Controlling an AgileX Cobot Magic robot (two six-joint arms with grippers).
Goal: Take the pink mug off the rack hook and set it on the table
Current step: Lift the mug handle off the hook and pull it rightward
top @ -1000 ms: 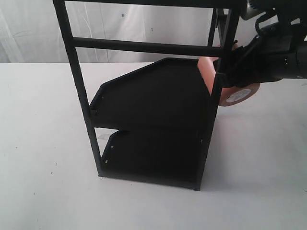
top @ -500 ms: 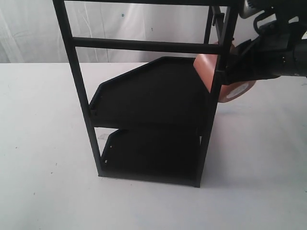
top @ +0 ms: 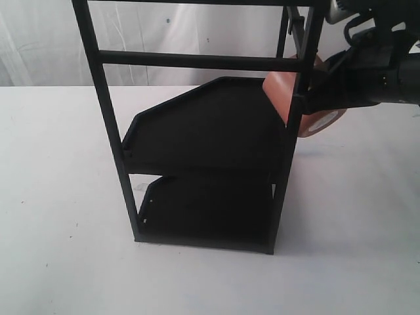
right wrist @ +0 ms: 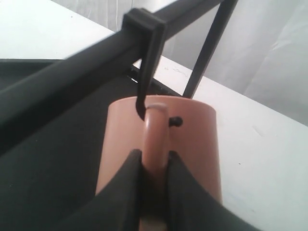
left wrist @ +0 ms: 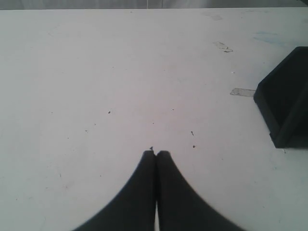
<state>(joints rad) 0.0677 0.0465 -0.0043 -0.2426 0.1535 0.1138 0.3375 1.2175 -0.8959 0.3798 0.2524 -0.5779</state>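
Well, pink mug (top: 278, 93) tilted, white sticker (top: 326, 121) on base.

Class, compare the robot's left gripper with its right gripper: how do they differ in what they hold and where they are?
The left gripper is shut on nothing; the right gripper is shut on the handle of the pink mug. The left gripper hangs over the table; the right gripper is up at the rack hook, which passes through that handle. Both are black and shut.
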